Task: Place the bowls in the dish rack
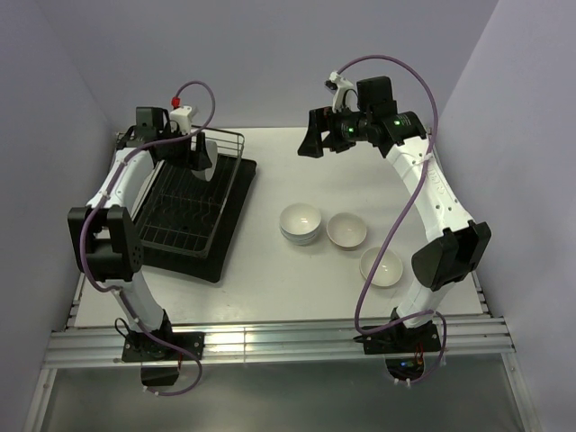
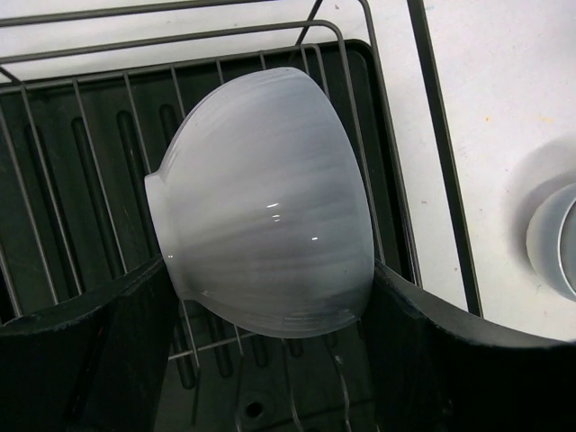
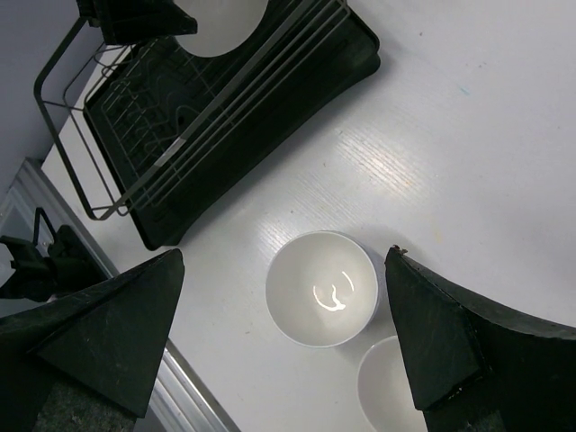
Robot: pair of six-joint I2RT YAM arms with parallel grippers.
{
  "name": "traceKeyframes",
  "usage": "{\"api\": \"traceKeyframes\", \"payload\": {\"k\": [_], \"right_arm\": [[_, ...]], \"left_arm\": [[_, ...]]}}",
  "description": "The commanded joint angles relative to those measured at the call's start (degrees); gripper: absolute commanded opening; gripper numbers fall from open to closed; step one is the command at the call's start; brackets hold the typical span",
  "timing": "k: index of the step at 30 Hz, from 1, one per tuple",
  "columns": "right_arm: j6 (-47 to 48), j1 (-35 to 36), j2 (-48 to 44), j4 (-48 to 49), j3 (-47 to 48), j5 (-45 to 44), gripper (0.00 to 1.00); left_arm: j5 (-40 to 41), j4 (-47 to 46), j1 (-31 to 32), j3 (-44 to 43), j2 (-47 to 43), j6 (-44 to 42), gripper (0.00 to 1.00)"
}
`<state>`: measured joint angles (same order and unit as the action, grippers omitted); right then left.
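My left gripper [image 1: 199, 155] hangs over the far end of the dish rack [image 1: 184, 211], shut on a white bowl [image 2: 265, 207]. The bowl is tipped on its side, its underside toward the left wrist camera, above the rack's wires [image 2: 90, 144]. My right gripper [image 1: 313, 144] is open and empty, high above the table. Below it in the right wrist view are a white bowl [image 3: 322, 288] and part of another [image 3: 387, 391]. On the table in the top view are a stack of bowls [image 1: 301, 223] and two single bowls [image 1: 346, 230] [image 1: 382, 266].
The rack stands on a black tray [image 1: 229, 236] at the table's left. The rack [image 3: 207, 99] and the held bowl [image 3: 220, 22] also show in the right wrist view. The table's metal front rail [image 1: 270, 342] runs by the arm bases.
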<state>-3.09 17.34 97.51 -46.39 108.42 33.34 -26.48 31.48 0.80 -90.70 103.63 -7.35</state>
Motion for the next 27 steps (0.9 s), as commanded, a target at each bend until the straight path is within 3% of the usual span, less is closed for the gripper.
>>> {"api": "traceKeyframes", "payload": {"k": [1,27], "right_arm": [[0.98,-0.38,-2.33,-0.45,-0.31,-1.35,1.00],[1.51,-0.38,-2.42,-0.89,-0.84,-1.97,1.00]], "left_arm": [[-0.85,-1.52,1.05,-4.49,-0.01,-3.63,0.00],[2.66,-0.55,4.56,-4.31,1.66,-4.51,0.00]]}}
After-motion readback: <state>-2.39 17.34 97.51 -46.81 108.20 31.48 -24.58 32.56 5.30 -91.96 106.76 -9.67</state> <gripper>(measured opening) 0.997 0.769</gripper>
